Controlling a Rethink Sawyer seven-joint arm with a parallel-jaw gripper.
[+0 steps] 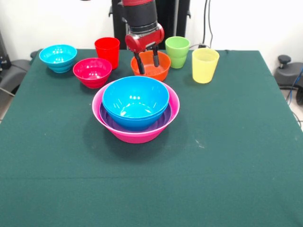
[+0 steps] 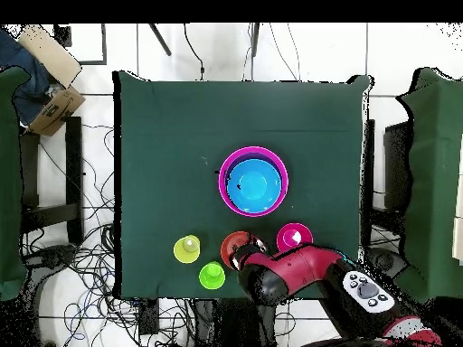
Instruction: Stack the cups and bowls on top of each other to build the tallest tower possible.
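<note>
While the gripper (image 1: 147, 63) straddles the orange bowl's (image 1: 156, 72) rim, fingers parted, nothing is held. A shallow pinch could slip off that glossy wall.

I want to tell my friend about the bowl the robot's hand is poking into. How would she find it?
Start at the tower, the big pink bowl mid-table with purple and blue bowls nested inside. Just behind it, toward the robot, sits the orange bowl, between the red cup and the green cup. It's the only orange thing, and the gripper dips its open fingers inside.
</note>
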